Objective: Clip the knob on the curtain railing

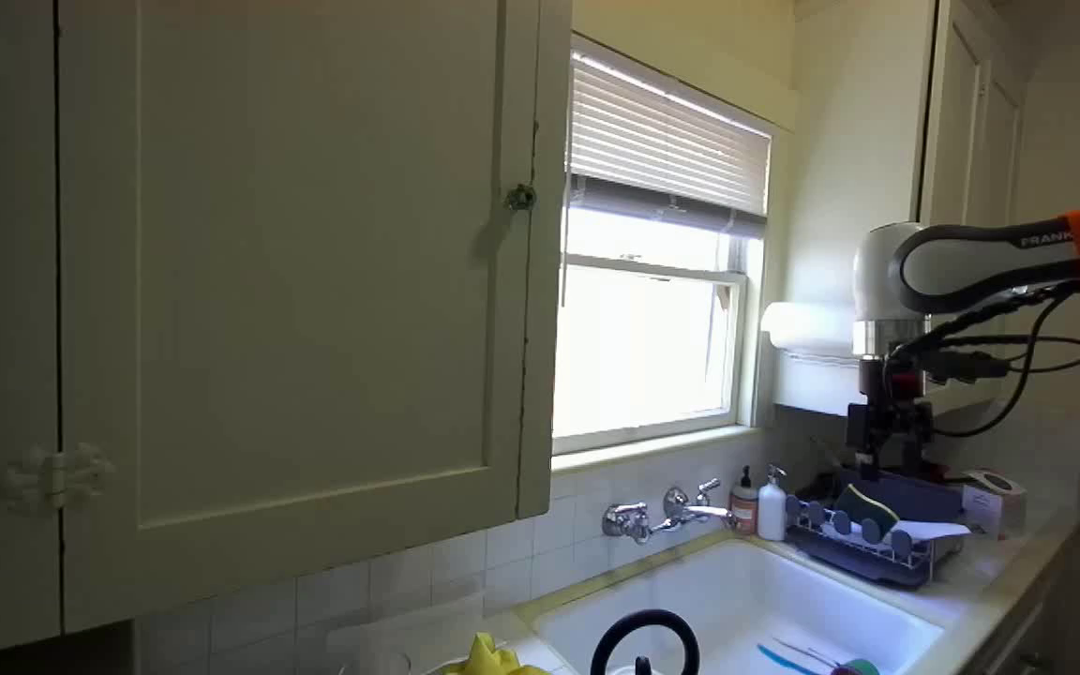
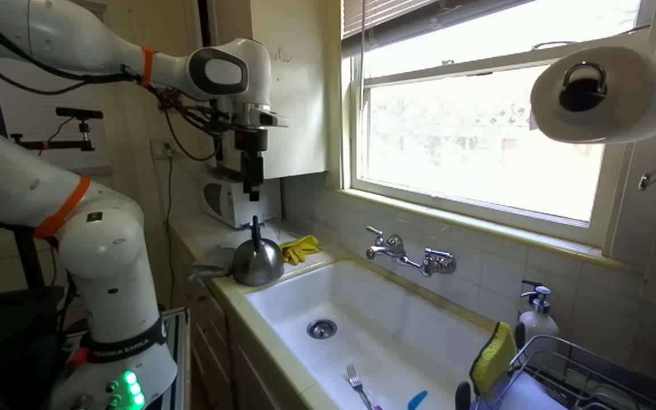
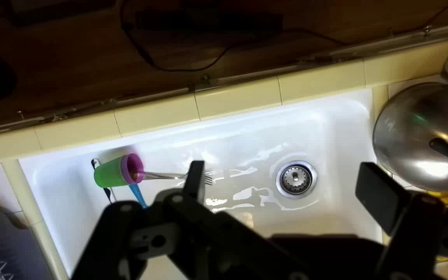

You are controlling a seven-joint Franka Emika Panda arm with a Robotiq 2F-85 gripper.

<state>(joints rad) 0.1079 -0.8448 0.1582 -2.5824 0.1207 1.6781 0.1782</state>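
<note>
The white slatted blind hangs across the upper window, with a dark grey band at its bottom. Its lower corner also shows in an exterior view. I cannot tell its thin rail, the curtain railing, clearly from the slats. A thin white rod hangs down at the blind's side. I make out no knob on the blind; a dark knob sits on the near cabinet door. My gripper is open and empty, pointing down over the sink. It also shows in both exterior views, well below the blind.
The white sink holds a green and purple cup and cutlery. A steel kettle with a black handle and yellow gloves stand beside it. A faucet, a soap bottle, a dish rack and a paper roll surround it.
</note>
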